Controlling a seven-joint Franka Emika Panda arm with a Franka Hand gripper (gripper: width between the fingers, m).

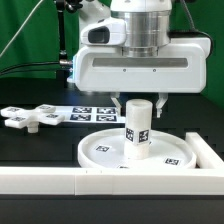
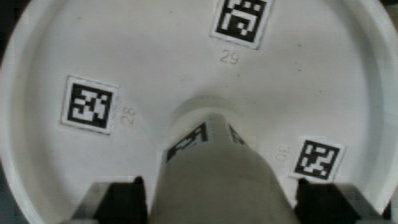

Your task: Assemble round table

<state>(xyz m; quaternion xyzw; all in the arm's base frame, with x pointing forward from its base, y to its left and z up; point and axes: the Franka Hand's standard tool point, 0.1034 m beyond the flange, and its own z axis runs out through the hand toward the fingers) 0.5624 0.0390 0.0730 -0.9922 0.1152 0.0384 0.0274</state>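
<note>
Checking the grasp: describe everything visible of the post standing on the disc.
The post is a short white cylinder, plastic by its look, with black-and-white square tags on its side. It stands upright near the middle of the round disc, with its lower end on the disc's floor. The pincer grips it near the top, one finger on each side. Whether it is joined to the disc cannot be told. Nothing else touches it.

Disc: post upright at centre, clamped in my end effector; disc floor around it open. Border wall: just beside disc, front and exterior view's right. Cross-shaped piece: well off disc, exterior view's left; bare counter between, passable.
</note>
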